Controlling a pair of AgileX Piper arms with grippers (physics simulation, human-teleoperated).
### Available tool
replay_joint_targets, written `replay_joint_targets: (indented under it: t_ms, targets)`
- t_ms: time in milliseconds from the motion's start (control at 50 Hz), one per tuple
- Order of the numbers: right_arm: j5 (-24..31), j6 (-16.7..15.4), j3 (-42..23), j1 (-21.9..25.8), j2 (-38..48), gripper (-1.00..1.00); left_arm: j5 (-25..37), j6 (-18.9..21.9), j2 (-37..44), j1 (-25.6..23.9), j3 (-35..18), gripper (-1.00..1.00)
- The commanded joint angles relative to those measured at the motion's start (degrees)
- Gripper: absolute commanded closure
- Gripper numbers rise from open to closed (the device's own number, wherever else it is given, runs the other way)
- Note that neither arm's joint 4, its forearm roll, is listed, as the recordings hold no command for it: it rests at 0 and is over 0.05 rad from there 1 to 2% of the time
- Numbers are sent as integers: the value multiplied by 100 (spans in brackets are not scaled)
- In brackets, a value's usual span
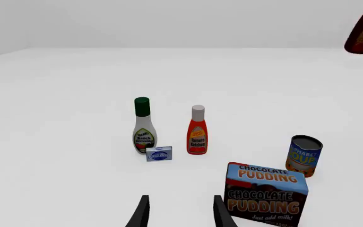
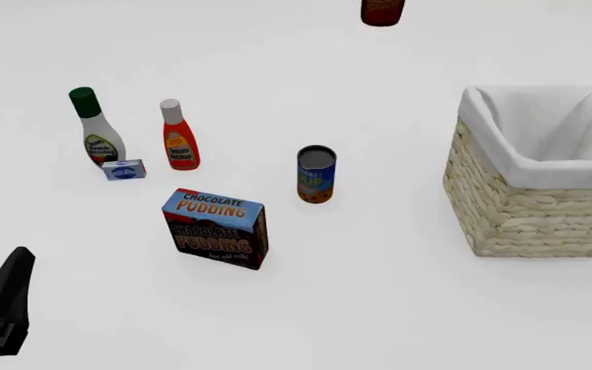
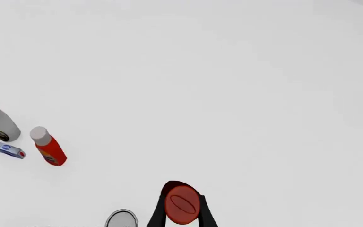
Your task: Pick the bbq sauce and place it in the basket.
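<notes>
Bbq sauce [image 3: 181, 204] clamped between right gripper [image 3: 181, 215] fingers, lifted off table, far behind and left of basket [image 2: 527, 208], left gripper [image 1: 180, 213] fingers apart, holding nothing, near pudding box [image 2: 216, 227]

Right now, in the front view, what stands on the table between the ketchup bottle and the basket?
Only the soup can stands between the ketchup bottle and the basket; the front view shows bare white table on both sides of it.
</notes>
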Motion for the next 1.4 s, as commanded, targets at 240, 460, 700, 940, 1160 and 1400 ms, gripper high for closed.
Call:
replay_joint_targets:
  t_ms: [240, 460, 700, 940, 1160, 1400]
  targets:
    - [-980, 108, 2583, -506, -1759, 100, 0, 0, 0, 0, 0, -100]
    - [-1220, 162, 3278, -785, -2262, 100, 0, 0, 0, 0, 0, -100]
    - [-1341, 174, 3738, -1036, -2636, 100, 0, 0, 0, 0, 0, -100]
    - [-1501, 185, 4297, -1283, -2995, 100, 0, 0, 0, 0, 0, -100]
    - [-1469, 144, 4498, -1567, -3215, 100, 0, 0, 0, 0, 0, -100]
    - [-1685, 167, 5012, -1891, -3448, 100, 0, 0, 0, 0, 0, -100]
